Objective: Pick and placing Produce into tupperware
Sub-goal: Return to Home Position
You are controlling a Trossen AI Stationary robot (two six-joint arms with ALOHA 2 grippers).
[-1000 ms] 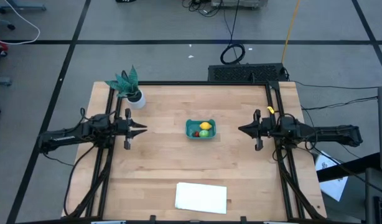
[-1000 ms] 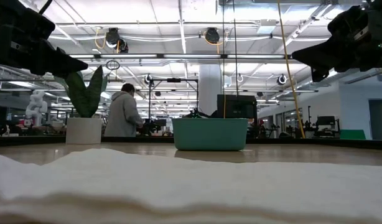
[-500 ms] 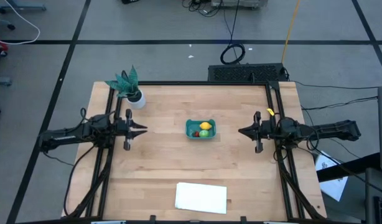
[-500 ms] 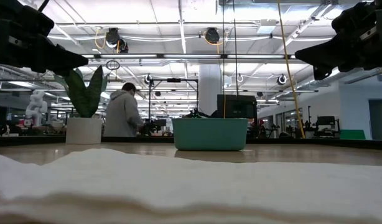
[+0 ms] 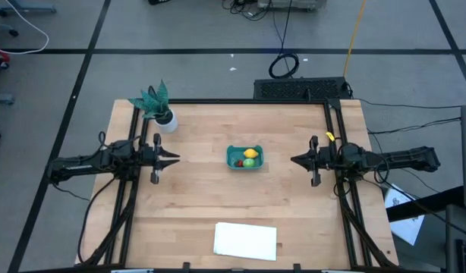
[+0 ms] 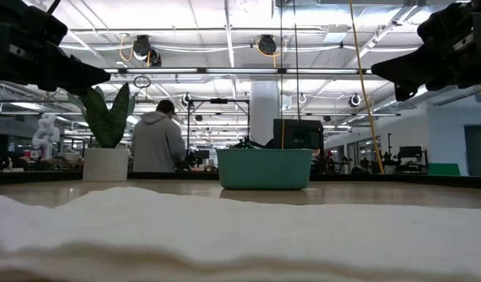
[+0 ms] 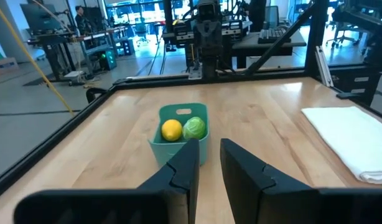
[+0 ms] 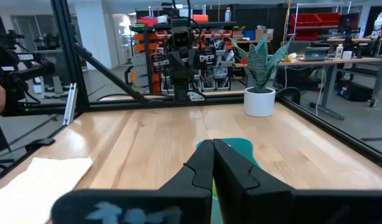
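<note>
The teal tub (image 5: 244, 158) stands on its base at the middle of the table; it also shows in the low view (image 6: 264, 169) and the left wrist view (image 7: 178, 148). In it lie the yellow fruit (image 5: 250, 154), the light-green fruit (image 5: 248, 162) and the tiny red fruit (image 5: 238, 162). The left wrist view shows only the yellow fruit (image 7: 172, 129) and the green fruit (image 7: 194, 127). My left gripper (image 5: 176, 158) hovers left of the tub, slightly open (image 7: 208, 148), holding nothing. My right gripper (image 5: 293, 159) hovers right of the tub, shut (image 8: 213, 147) and empty.
A teal plant in a white pot (image 5: 159, 112) stands at the far left corner. A folded white sheet (image 5: 246, 240) lies at the near edge. Black frame rails (image 5: 335, 129) run along both sides. A person (image 6: 156, 145) stands in the room beyond.
Both grippers and the tub stay where they were. Only the person in the room behind the table has shifted.
</note>
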